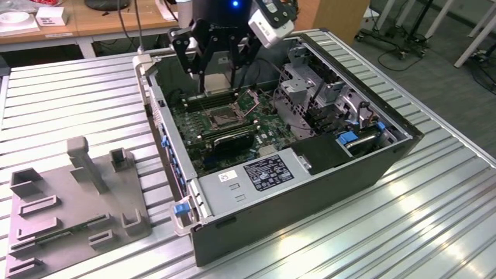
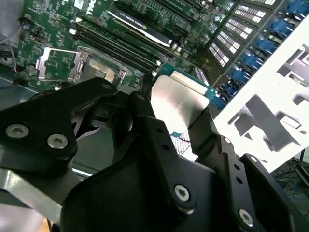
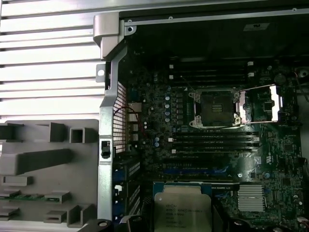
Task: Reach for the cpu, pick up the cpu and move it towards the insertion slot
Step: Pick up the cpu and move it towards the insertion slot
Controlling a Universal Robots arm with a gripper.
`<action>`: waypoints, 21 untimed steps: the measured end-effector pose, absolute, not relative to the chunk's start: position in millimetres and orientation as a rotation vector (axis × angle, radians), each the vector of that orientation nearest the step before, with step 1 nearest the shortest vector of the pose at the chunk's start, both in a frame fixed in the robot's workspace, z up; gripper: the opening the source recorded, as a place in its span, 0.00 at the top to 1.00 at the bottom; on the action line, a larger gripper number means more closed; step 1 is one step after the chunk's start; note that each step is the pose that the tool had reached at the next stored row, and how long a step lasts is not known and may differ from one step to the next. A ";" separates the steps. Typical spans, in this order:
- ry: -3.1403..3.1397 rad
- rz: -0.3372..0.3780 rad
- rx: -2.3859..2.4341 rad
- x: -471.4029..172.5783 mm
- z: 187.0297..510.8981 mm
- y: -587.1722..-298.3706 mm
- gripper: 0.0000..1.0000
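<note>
Holding the cpu between its black fingers, the gripper is closed on the chip's two opposite edges and hangs over the open computer case; in the exterior view you see the pale chip just under the fingertips, above the motherboard and not touching it. The insertion slot lies below the hand and a little to the side of it, with its hinged bracket swung open beside the dark socket in the first wrist view; so the way into the socket looks free.

To do this step well, I judge that you should keep the chip flat and level while you carry it; a tilt could let one corner catch the metal frame. Move slowly and sideways first, staying above the memory slots that run close beside the socket; bring the hand straight over the socket before any lowering. The grip looks narrow, on thin edges only, so avoid quick turns of the wrist; the chip could slip. The grey tray stands well apart from the hand, outside the case.
</note>
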State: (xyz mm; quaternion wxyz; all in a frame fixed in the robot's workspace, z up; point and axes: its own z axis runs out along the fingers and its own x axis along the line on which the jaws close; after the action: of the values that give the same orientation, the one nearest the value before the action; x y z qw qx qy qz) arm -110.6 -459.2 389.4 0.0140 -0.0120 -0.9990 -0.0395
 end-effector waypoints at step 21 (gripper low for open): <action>-3.111 -0.123 -0.037 -105.5 388.8 -450.7 0.46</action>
State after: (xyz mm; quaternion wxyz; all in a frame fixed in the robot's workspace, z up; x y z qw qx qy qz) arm -105.5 -450.7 388.8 0.0139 -0.0120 -0.9990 -0.0396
